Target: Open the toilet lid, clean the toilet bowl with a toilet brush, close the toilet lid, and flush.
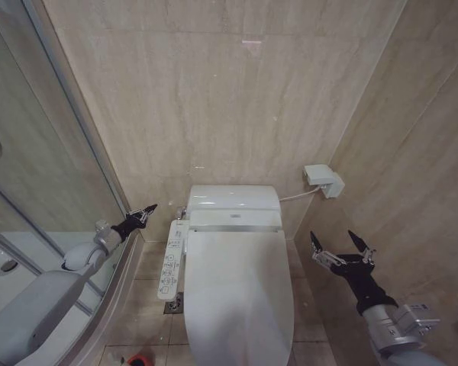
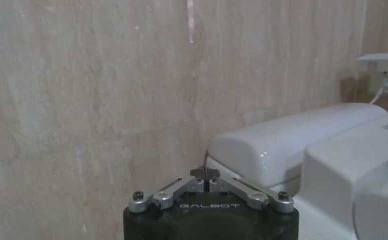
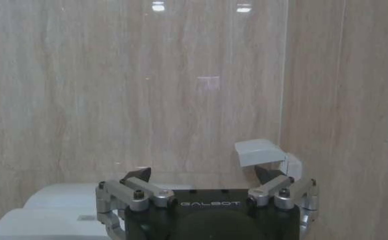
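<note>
Right gripper [image 1: 340,242] spread beside toilet lid [image 1: 240,290] (down)

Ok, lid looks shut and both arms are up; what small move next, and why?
Probably move the left gripper toward the control panel beside the toilet: the lid lies closed over the bowl, and the shut left gripper sits back by the tank.
</note>
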